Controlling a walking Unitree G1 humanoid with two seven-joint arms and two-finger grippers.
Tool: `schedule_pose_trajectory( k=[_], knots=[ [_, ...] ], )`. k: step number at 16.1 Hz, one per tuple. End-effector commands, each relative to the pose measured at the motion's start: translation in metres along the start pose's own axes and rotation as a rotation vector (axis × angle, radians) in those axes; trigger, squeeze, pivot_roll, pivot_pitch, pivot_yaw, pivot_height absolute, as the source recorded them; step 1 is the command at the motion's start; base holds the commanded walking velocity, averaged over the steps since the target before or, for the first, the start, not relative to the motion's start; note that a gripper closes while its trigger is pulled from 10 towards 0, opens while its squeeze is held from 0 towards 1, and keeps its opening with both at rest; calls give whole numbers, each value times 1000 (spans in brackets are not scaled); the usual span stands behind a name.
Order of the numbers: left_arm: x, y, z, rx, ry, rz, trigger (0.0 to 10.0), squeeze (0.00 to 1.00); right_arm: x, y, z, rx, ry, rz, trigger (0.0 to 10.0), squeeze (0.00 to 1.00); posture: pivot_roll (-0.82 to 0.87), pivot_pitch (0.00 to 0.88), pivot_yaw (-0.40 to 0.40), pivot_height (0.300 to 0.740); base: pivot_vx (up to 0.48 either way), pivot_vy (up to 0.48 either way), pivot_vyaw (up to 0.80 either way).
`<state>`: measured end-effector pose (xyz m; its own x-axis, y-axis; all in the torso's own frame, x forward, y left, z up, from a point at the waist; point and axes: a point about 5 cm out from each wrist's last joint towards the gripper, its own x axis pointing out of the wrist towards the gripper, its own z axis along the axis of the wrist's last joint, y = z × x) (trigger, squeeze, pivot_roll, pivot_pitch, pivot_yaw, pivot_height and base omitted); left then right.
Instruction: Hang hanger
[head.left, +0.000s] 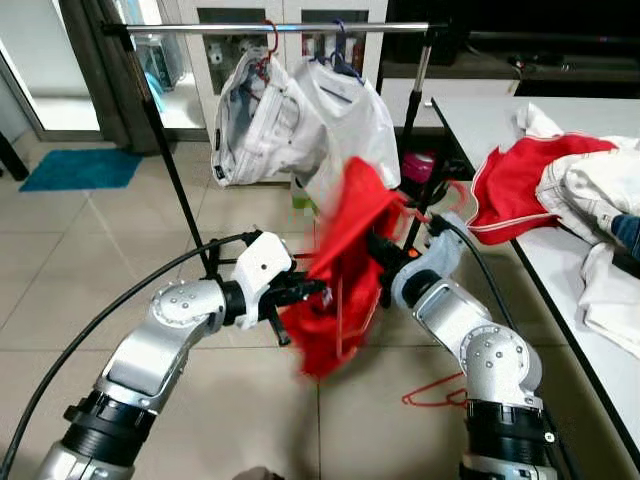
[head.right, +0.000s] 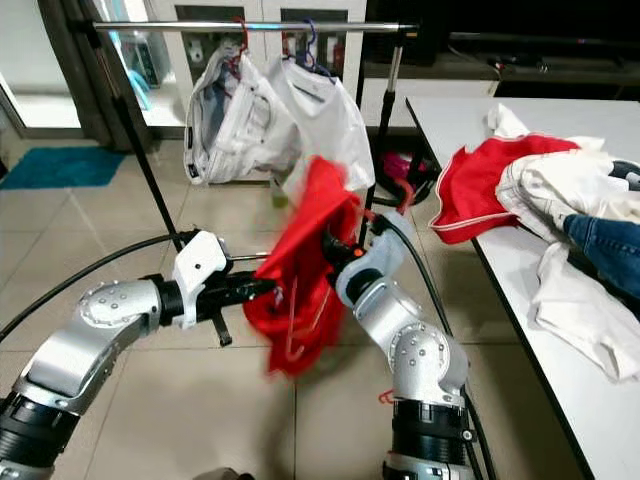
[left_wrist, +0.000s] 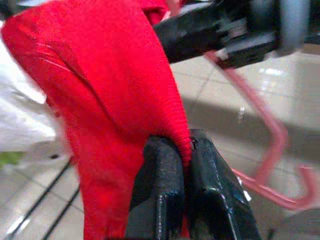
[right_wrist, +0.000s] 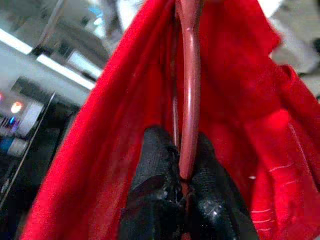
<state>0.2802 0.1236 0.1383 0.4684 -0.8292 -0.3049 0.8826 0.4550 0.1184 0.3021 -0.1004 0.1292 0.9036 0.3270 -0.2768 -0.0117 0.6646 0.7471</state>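
Head view: red garment hanging mid-frame, below clothes rail.
L wrist: left gripper pinching garment's fold, fingers clamped.
R wrist: right gripper squeezing pink hanger inside red cloth.

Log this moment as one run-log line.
left gripper: shut on red garment | right gripper: shut on red hanger | rail: two white garments hung | red garment: not yet on rail
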Motion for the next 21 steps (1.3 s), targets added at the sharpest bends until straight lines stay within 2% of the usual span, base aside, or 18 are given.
schedule_pose_trajectory(
  k=[1, 2, 4, 7, 11, 12, 13, 15, 17, 18, 21],
  knots=[
    [-2, -4, 0, -14, 3, -32, 0, 0, 7, 25, 3, 138, -71, 61, 10000, 0, -67, 0, 42, 740, 0, 0, 0],
    [-3, -7, 0, -40, 2, -55, 0, 0, 11, 29, 6, 178, -84, 58, 10000, 0, -67, 0, 52, 740, 0, 0, 0],
    [-4, -11, 3, -81, -11, -93, 0, 0, 16, 32, 10, 201, -99, 52, 10000, 0, -67, 0, 52, 740, 0, 0, 0],
    [-4, -27, 9, -151, -15, -220, 0, 0, 22, 33, 12, 282, -114, 22, 10000, 0, -65, 0, 47, 740, 0, 0, 0],
    [2, -38, 18, -203, -58, -261, 0, 0, 25, 30, 13, 340, -119, -8, 10000, 0, -67, 0, 43, 740, 0, 0, 0],
    [6, -31, 26, -220, -100, -197, 0, 0, 26, 29, 13, 364, -118, -15, 10000, 0, -66, 0, 43, 740, 0, 0, 0],
    [7, -29, 27, -218, -107, -180, 0, 0, 27, 29, 13, 365, -117, -16, 10000, 0, -66, 0, 43, 740, 0, 0, 0],
    [5, -6, 31, -186, -119, -7, 0, 0, 26, 30, 7, 298, -75, -10, 10000, 0, -66, 0, 43, 740, 0, 0, 0],
    [-3, 13, 33, -129, -104, 106, 0, 0, 24, 32, 2, 213, -27, 12, 10000, 0, -61, 0, 40, 740, 0, 0, 0],
    [-13, 33, 36, -93, -105, 220, 0, 0, 21, 35, -3, 139, 15, 42, 10000, 0, -60, 0, 40, 740, 0, 0, 0],
    [-25, 55, 48, -109, -171, 353, 0, 0, 15, 40, -11, 56, 72, 97, 10000, 0, -59, 0, 41, 740, 0, 0, 0]
  ],
)
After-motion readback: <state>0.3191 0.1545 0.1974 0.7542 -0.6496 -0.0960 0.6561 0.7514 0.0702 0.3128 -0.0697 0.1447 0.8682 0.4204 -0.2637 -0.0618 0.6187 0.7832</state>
